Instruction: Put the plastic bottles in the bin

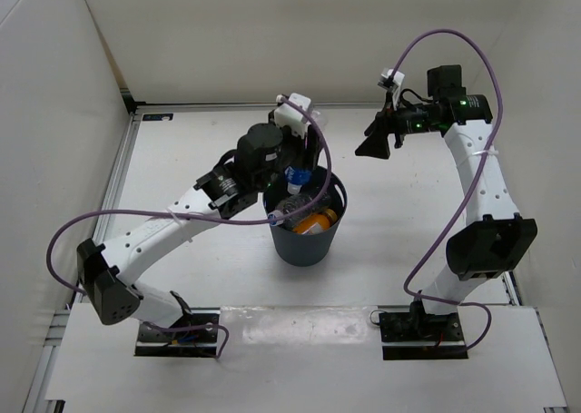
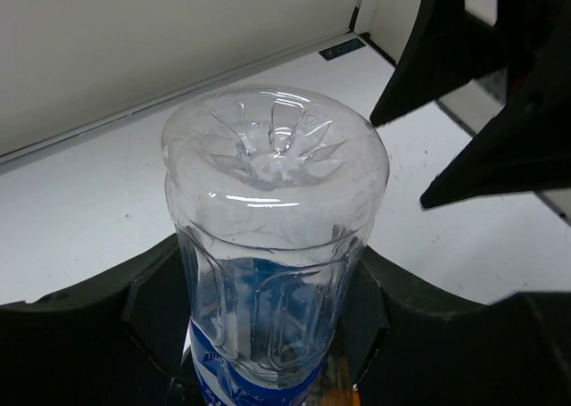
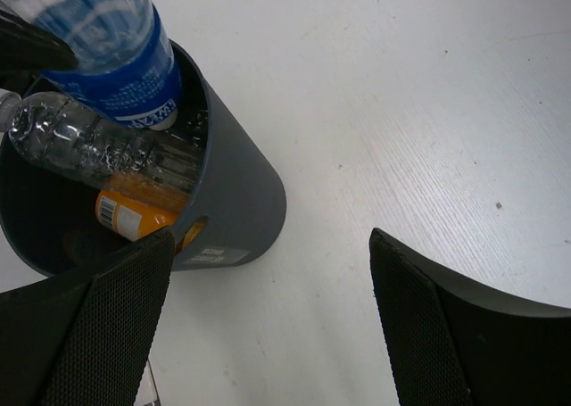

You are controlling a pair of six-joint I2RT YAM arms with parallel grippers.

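The dark grey-blue bin (image 1: 305, 246) stands mid-table. My left gripper (image 1: 283, 188) is over its far rim, shut on the clear blue-labelled bottle (image 1: 296, 179). It holds this bottle base up and cap down, with the lower part inside the bin. In the left wrist view the bottle (image 2: 272, 210) fills the gap between my fingers (image 2: 152, 308). The right wrist view shows the bin (image 3: 236, 201) holding the blue-labelled bottle (image 3: 116, 49), a clear crumpled bottle (image 3: 89, 143) and the orange bottle (image 3: 134, 211). The dark-labelled bottle is hidden. My right gripper (image 1: 377, 142) is open, empty and raised, right of the bin.
White walls enclose the table at the back and left. My right gripper's fingers (image 2: 482, 85) show in the left wrist view, just beyond the held bottle. Bare white tabletop (image 3: 428, 111) lies right of the bin.
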